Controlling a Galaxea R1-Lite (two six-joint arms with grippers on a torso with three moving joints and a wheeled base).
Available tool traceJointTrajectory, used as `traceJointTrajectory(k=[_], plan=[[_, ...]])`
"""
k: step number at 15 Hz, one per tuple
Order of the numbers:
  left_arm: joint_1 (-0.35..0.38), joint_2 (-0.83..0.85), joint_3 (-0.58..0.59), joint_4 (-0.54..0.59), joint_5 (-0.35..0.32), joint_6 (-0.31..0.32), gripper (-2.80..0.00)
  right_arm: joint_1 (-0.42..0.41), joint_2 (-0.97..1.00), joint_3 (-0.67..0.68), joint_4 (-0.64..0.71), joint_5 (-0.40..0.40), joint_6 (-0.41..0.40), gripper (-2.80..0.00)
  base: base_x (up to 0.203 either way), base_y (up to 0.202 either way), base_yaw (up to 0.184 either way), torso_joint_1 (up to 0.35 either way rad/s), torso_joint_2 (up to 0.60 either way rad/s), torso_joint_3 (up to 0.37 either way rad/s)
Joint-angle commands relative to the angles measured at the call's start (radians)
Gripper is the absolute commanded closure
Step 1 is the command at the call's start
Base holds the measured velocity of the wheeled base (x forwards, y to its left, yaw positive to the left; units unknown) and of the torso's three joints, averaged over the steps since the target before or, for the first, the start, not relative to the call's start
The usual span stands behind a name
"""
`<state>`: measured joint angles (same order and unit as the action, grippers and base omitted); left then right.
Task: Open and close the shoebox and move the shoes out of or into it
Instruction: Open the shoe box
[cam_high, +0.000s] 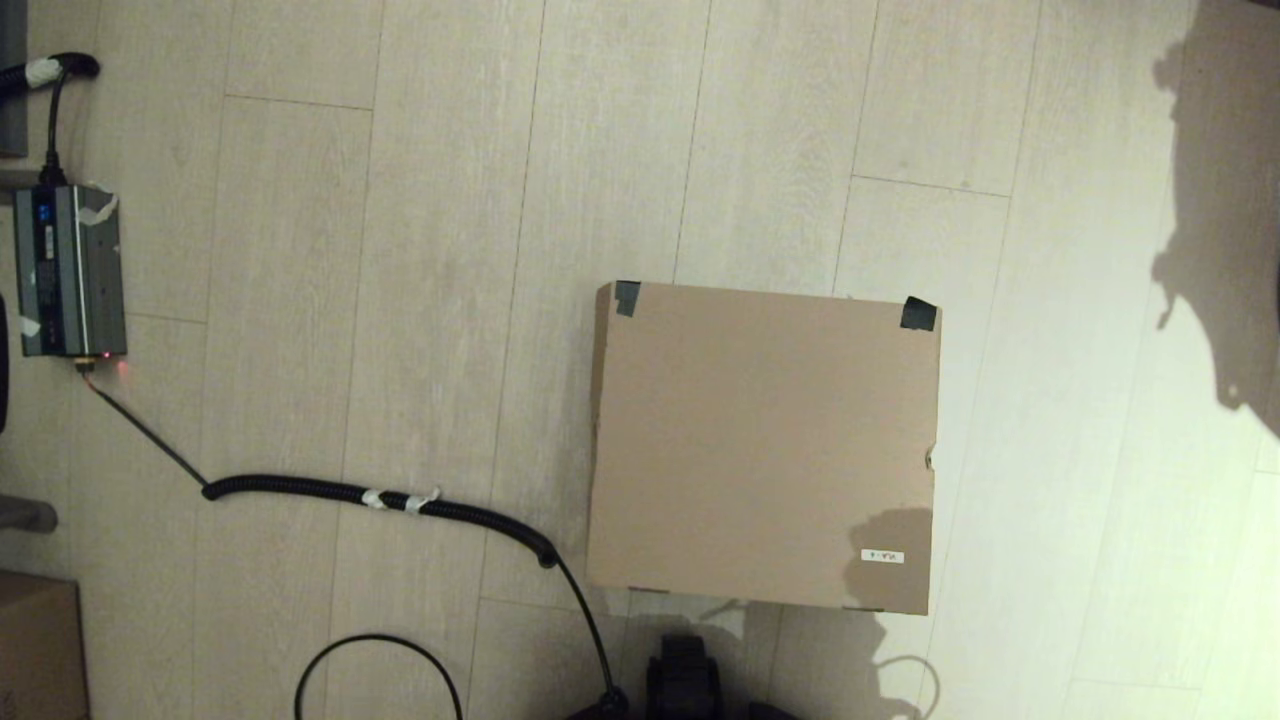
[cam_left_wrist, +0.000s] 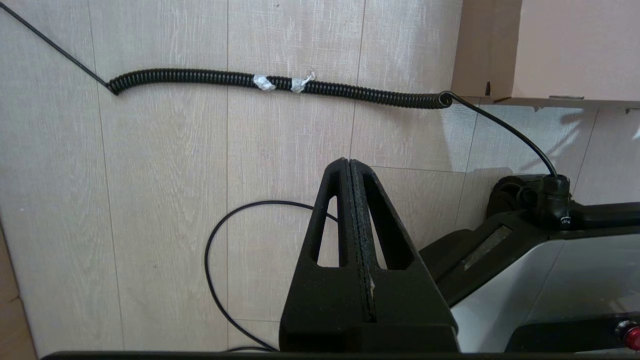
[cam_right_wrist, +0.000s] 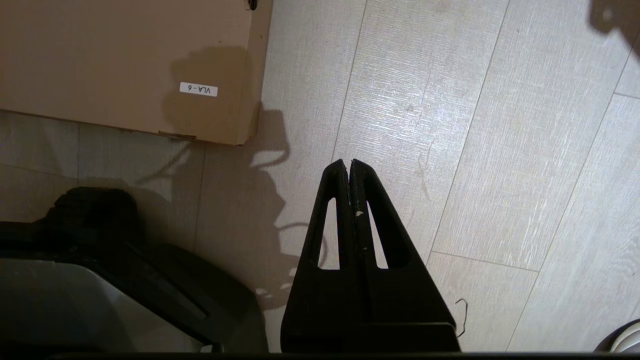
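the shoebox (cam_high: 765, 445) sits shut on the floor (cam_high: 400, 300) before the robot, lid flat; the shoes are unseen, perhaps inside; nothing looks begun; left gripper (cam_left_wrist: 349, 161) and right gripper (cam_right_wrist: 348, 162) hover low near the base, jaws pressed together, empty.

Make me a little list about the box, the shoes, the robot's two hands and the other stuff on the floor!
Box: shoebox, lid shut, flat on the wooden floor
Marks on box: black tape on two lid corners, small white label
Shoes: none in sight
Left hand: shut, empty, above the floor by the coiled black cable
Right hand: shut, empty, above the floor beside the box's label corner
Other stuff: grey power unit, far left
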<state>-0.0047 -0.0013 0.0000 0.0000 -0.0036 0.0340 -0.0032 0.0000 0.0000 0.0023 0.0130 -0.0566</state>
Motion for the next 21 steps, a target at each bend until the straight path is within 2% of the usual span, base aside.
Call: traceJointTrajectory(k=[1, 3, 5, 6, 8, 11, 13, 16, 18, 20, 21], plan=[[0.000, 0.000, -0.010, -0.001, -0.001, 0.003, 0.00, 0.000, 0.002, 0.000, 0.000, 0.009, -0.018, 0.00, 0.000, 0.000, 0.000, 0.000, 0.00, 0.000], [0.000, 0.029, -0.112, 0.013, -0.002, -0.001, 0.00, 0.000, 0.002, -0.006, 0.004, 0.042, -0.085, 0.00, 0.000, 0.000, 0.000, 0.000, 0.00, 0.000], [-0.007, 0.171, -0.278, 0.022, -0.012, -0.011, 0.00, 0.000, 0.059, -0.086, 0.010, 0.047, -0.065, 0.00, 0.000, 0.000, 0.000, 0.000, 0.00, 0.000], [-0.018, 0.285, -0.385, 0.025, -0.025, -0.034, 0.00, 0.000, 0.134, -0.150, 0.013, 0.052, -0.019, 0.00, 0.000, 0.000, 0.000, 0.000, 0.00, 0.000], [-0.046, 0.532, -0.580, 0.029, -0.071, -0.137, 0.00, 0.000, 0.373, -0.308, 0.014, 0.094, 0.123, 0.00, 0.000, 0.000, 0.000, 0.000, 0.00, 0.000], [-0.073, 0.880, -0.747, 0.028, -0.189, -0.367, 0.00, 0.000, 0.744, -0.475, -0.011, 0.192, 0.290, 0.00, 0.000, 0.000, 0.000, 0.000, 0.00, 0.000], [-0.083, 1.077, -0.797, 0.012, -0.321, -0.476, 0.00, -0.001, 0.967, -0.561, -0.045, 0.237, 0.350, 0.00, 0.000, 0.000, 0.000, 0.000, 0.00, 0.000], [-0.086, 1.288, -0.818, -0.039, -0.575, -0.553, 0.00, -0.014, 1.215, -0.665, -0.078, 0.278, 0.387, 0.00, 0.000, 0.000, 0.000, 0.000, 0.00, 0.000], [-0.086, 1.393, -0.793, -0.076, -0.636, -0.568, 0.00, -0.070, 1.300, -0.652, -0.091, 0.306, 0.341, 0.00, 0.000, 0.000, 0.000, 0.000, 0.00, 0.000], [-0.087, 1.510, -0.739, -0.184, -0.652, -0.573, 0.00, -0.105, 1.372, -0.608, -0.132, 0.343, 0.316, 0.00, 0.000, 0.000, 0.000, 0.000, 0.00, 0.000], [-0.087, 1.581, -0.720, -0.249, -0.655, -0.575, 0.00, -0.125, 1.421, -0.592, -0.200, 0.354, 0.313, 0.00, 0.000, 0.000, 0.000, 0.000, 0.00, 0.000]])
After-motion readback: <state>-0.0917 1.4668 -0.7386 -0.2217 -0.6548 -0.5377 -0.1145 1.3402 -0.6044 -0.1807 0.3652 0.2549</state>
